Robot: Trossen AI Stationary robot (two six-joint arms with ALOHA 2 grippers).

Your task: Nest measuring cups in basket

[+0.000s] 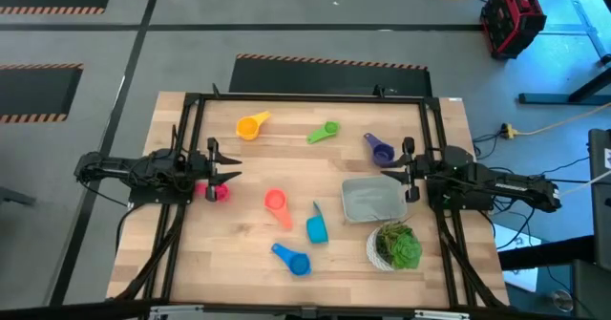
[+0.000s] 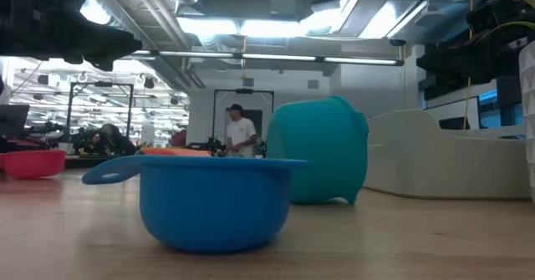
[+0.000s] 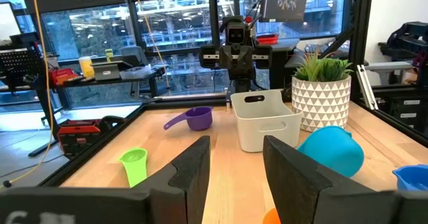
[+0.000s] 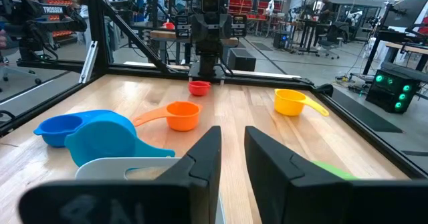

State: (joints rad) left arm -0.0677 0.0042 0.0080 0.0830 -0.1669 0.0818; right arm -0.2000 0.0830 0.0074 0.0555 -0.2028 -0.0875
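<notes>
Cups lie scattered over the tabletop (image 1: 239, 224) from above, none yet in the gray basket (image 1: 370, 199), so nesting hasn't begun. Left pincer (image 1: 232, 165) hangs beside the pink cup (image 1: 220, 192). Its wrist view shows fingers (image 3: 194, 167) partly apart, empty. Right pincer (image 4: 229, 158) sits narrow, empty, over the basket.
</notes>
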